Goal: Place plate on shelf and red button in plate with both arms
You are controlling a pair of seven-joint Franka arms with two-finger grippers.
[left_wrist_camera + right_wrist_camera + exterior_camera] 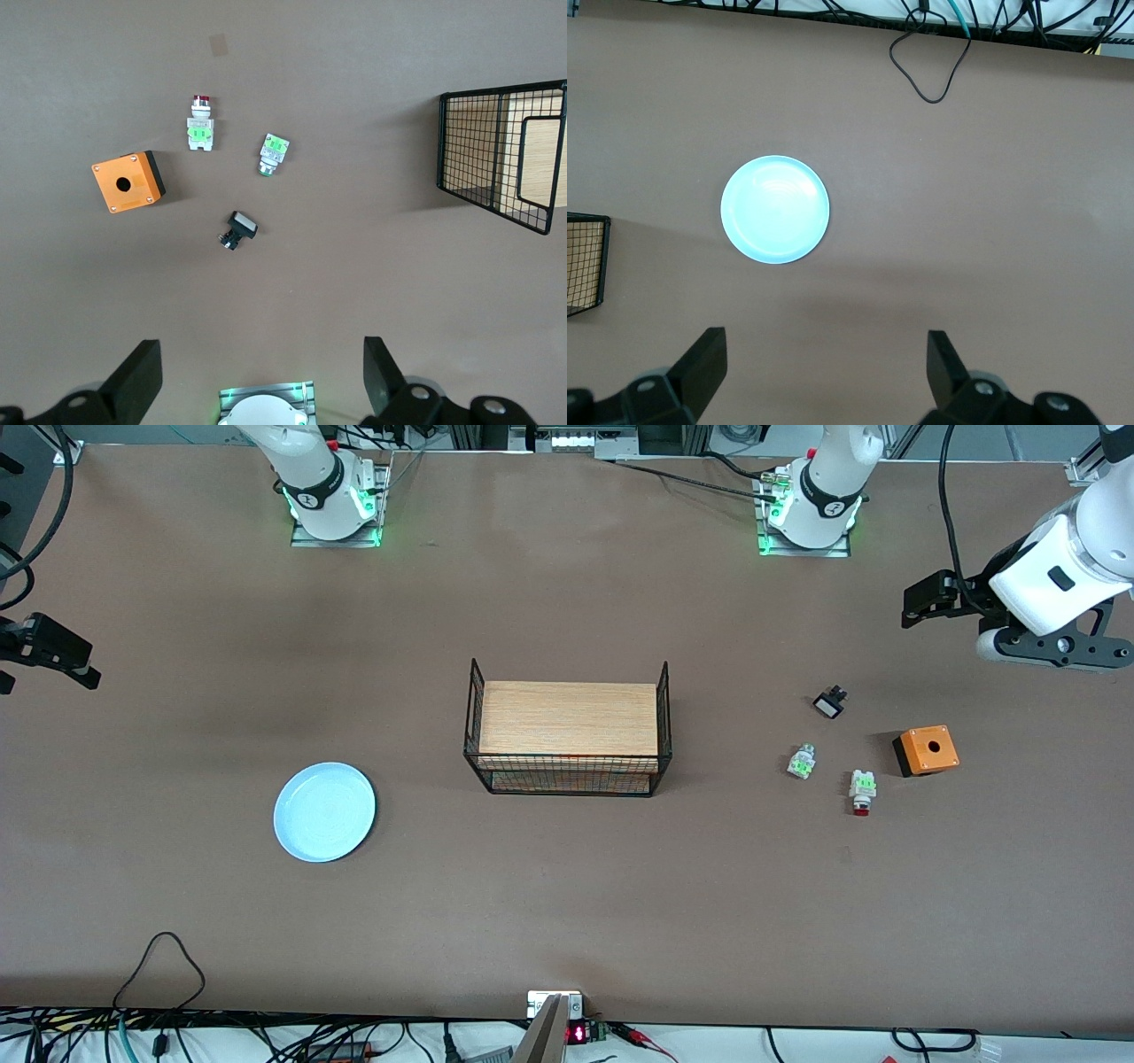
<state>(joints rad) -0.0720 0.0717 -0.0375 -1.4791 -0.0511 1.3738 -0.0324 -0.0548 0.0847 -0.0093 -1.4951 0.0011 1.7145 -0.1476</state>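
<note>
Brown surface [567,886] | wire rack [567,731] mid-surface | plate [324,812] toward right arm's end, near camera | red button [862,791] toward left arm's end, beside orange box [926,750] | left pincer [257,376] wide, high over buttons | right pincer [824,367] wide, over bare surface near plate | step: nothing grasped; next, each descends on its own item.

1. No legible words, brand names or labels on any item on the surface [567,903].
2. Red glowing digits on a small display [577,1034] at the surface's edge nearest the front camera, unreadable.
</note>
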